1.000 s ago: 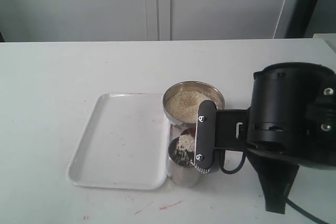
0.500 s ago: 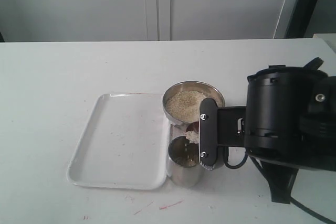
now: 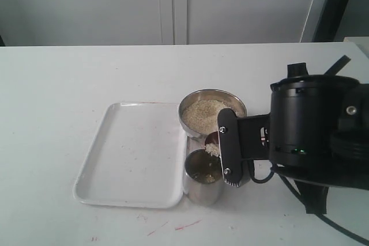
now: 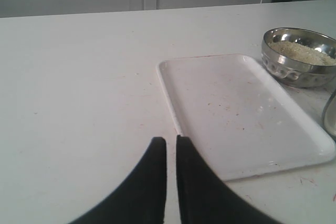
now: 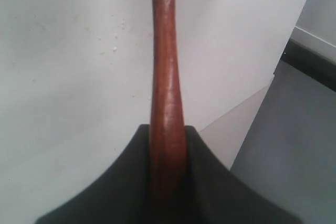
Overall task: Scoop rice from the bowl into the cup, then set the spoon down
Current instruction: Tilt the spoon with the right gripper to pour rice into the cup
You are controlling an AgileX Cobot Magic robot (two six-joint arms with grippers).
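The steel bowl [image 3: 212, 112] holds pale rice [image 3: 204, 113] at the table's middle; it also shows in the left wrist view as the bowl [image 4: 298, 59]. Just in front stands the steel cup [image 3: 202, 178], whose edge [image 4: 331, 114] reaches the left wrist view. My right gripper [image 3: 222, 155] is shut on the reddish-brown spoon [image 5: 165, 77]. The spoon head [image 3: 212, 145] hangs over the cup's far rim with a little rice on it. My left gripper [image 4: 171, 141] is part open and holds nothing, near the table beside the tray.
A white rectangular tray [image 3: 131, 154] lies left of the cup and bowl, its corner close to my left gripper as the tray [image 4: 239, 111]. The right arm's bulky black body [image 3: 314, 128] covers the table at the right. Red marks [image 3: 187, 224] dot the front.
The spoon's load of rice has shrunk as it tipped over the cup. My right gripper and arm rolled and shifted slightly right. The left gripper's earlier state is not shown.
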